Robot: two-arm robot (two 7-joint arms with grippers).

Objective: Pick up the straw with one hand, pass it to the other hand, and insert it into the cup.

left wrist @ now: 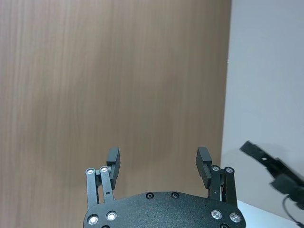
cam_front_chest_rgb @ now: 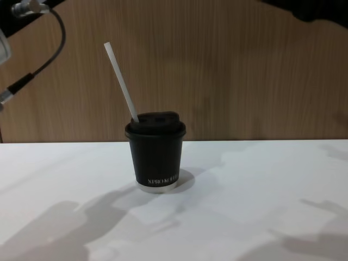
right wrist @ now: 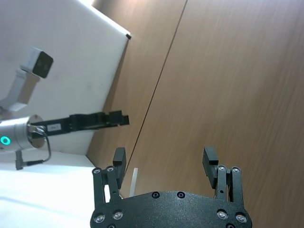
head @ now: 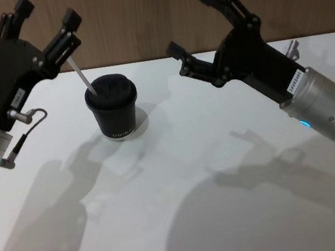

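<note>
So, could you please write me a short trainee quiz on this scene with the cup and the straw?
1. True or false: the straw stands in the lid of the cup and leans toward the robot's left.
2. Which gripper is holding the straw?
A. the left gripper
B. the right gripper
C. neither
3. Fill in the missing word: the cup stands upright on the white ____.

Key:
1. True.
2. C. The fingers of both are open, and both are raised above the table.
3. Table.
</note>
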